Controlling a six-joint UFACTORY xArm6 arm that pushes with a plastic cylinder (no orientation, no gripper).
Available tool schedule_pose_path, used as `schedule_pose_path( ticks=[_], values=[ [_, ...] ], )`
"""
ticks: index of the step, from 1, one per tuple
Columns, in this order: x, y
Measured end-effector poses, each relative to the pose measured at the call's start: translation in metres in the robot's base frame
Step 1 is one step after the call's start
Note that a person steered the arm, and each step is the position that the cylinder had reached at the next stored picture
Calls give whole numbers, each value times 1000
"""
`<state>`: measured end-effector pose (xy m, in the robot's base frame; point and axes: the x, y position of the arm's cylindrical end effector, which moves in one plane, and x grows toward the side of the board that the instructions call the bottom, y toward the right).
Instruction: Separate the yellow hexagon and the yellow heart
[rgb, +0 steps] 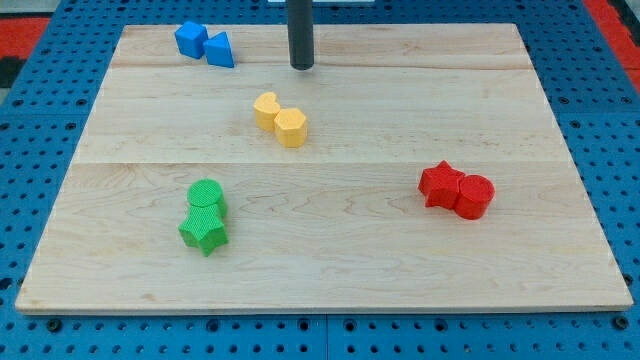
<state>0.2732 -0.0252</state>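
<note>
The yellow heart (266, 108) and the yellow hexagon (291, 127) lie touching each other a little above the board's middle, the heart to the upper left of the hexagon. My tip (302, 66) rests on the board near the view's top, above and slightly right of the yellow pair, apart from both blocks.
Two blue blocks (204, 43) sit together at the top left. A green cylinder (206, 197) and a green star (204, 231) touch at the lower left. A red star (440, 184) and a red cylinder (475, 196) touch at the right. The wooden board (400, 270) lies on a blue pegboard.
</note>
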Motion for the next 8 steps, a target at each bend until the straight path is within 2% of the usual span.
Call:
schedule_pose_path(
  ticks=[4, 8],
  values=[
    [0, -12],
    [105, 27]
  ],
)
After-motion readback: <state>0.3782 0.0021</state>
